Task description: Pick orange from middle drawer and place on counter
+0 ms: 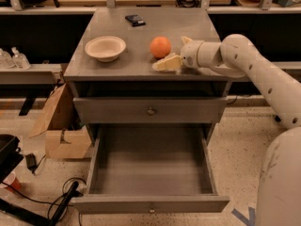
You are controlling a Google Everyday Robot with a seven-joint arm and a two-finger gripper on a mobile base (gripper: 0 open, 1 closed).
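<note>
The orange [160,46] sits on the counter [141,65] of the grey cabinet, right of centre. My gripper [170,52] is just to its right, low over the counter, with its cream fingers [167,63] spread open; the orange lies at the mouth of the gap, free of them. My white arm reaches in from the right. The middle drawer [150,168] is pulled out wide below and holds nothing.
A cream bowl [105,47] stands on the counter's left side and a small black object [135,20] lies at the back. The upper drawer [150,110] is shut. A cardboard box [61,131] and cables lie on the floor to the left.
</note>
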